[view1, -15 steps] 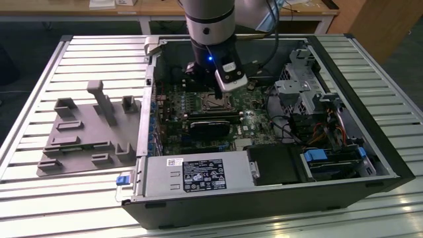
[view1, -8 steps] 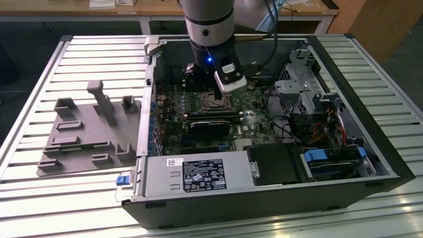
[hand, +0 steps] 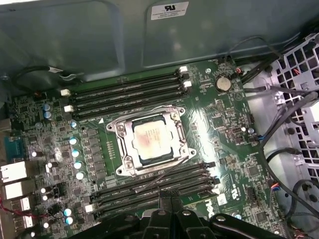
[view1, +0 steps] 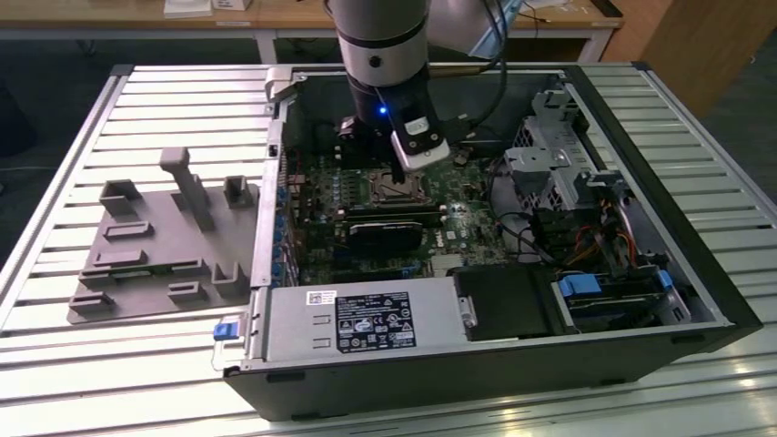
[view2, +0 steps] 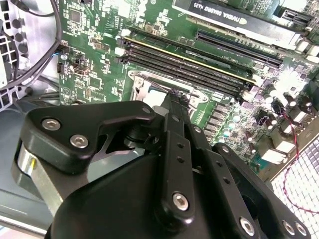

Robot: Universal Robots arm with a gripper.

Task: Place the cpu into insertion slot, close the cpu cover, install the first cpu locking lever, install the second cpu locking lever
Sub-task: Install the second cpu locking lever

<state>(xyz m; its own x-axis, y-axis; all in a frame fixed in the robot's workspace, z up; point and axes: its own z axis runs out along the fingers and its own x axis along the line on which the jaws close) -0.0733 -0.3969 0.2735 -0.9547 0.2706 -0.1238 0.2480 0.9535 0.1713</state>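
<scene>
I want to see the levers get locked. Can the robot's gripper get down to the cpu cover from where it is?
Probably yes. The gripper hangs just above the motherboard, close beside the cpu cover, which lies shut over the cpu. Nothing stands between them; the loose cables lie off to one side.

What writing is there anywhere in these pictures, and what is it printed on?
Large label on the grey power supply box: symbols and print, too small to read.
Small white sticker beside it: too small.
White sticker on the case wall: blurred.
White lettering on the black card: upside down, reads "NVIDIA QUADRO K420".
</scene>
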